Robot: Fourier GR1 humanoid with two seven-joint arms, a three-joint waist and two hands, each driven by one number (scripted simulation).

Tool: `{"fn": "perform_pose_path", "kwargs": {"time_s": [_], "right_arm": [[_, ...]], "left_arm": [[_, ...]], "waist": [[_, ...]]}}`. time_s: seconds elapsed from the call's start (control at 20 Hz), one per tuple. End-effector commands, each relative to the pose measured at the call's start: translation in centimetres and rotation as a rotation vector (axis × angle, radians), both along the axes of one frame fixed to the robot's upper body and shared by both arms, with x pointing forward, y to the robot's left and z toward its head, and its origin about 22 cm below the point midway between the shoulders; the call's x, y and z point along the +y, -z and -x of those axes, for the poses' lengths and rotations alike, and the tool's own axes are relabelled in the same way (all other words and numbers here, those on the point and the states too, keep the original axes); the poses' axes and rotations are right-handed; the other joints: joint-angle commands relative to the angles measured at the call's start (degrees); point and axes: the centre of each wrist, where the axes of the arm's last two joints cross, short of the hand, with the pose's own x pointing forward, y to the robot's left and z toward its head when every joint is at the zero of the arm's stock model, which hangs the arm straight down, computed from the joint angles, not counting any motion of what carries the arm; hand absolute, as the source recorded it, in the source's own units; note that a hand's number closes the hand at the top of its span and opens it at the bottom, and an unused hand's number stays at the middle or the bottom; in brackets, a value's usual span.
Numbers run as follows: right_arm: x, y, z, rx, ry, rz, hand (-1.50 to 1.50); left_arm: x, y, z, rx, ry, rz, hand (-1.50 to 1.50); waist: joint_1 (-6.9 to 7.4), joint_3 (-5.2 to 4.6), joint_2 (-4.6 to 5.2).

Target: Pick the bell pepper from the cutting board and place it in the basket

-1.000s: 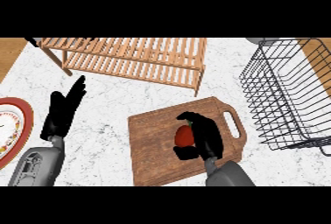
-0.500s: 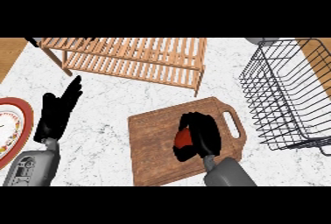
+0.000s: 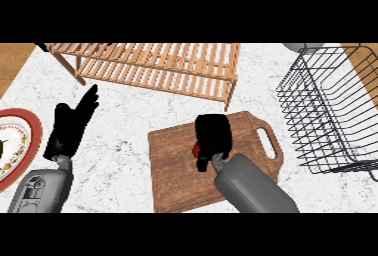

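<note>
A red bell pepper (image 3: 195, 148) lies on the wooden cutting board (image 3: 177, 172), mostly hidden under my right hand (image 3: 212, 137). That hand's fingers curl down over the pepper, so only a red sliver shows at its left edge. The black wire basket (image 3: 334, 107) stands at the right, apart from the board. My left hand (image 3: 71, 127) rests open at the left, fingers pointing up, over the marble counter.
A wooden slatted rack (image 3: 155, 67) stands at the back, just beyond the board. A red-rimmed patterned plate (image 3: 16, 145) sits at the left edge, beside my left forearm. A grey object (image 3: 303, 46) shows at the top right, behind the basket.
My right hand has shifted left over the board and closed down on the pepper, hiding more of it. The left hand has barely moved.
</note>
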Motion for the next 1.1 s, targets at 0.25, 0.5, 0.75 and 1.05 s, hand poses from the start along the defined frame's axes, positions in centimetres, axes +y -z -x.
{"fn": "perform_pose_path", "kwargs": {"time_s": [0.25, 0.5, 0.75, 1.05], "right_arm": [[2.4, -8.2, 1.2, -0.125, 0.043, -0.396, 1.50], [2.0, -15.8, 2.5, -0.286, 0.093, -0.666, 1.50], [0.6, -22.9, 3.8, -0.404, 0.135, -0.657, 1.50], [-0.3, -28.2, 3.0, -0.465, 0.196, -0.685, 1.50]], "left_arm": [[0.8, 1.0, 0.5, 0.005, -0.017, 0.005, 0.00], [0.6, 0.3, -0.2, 0.005, -0.041, -0.004, 0.00], [0.5, 0.0, -0.2, 0.013, -0.023, 0.016, 0.00], [0.2, 0.4, 1.0, 0.008, -0.019, -0.002, 0.00]], "waist": [[-0.20, 0.16, 0.16], [-1.20, 0.15, -0.14], [-1.52, 0.14, -0.16], [-0.81, 0.14, -0.05]]}}
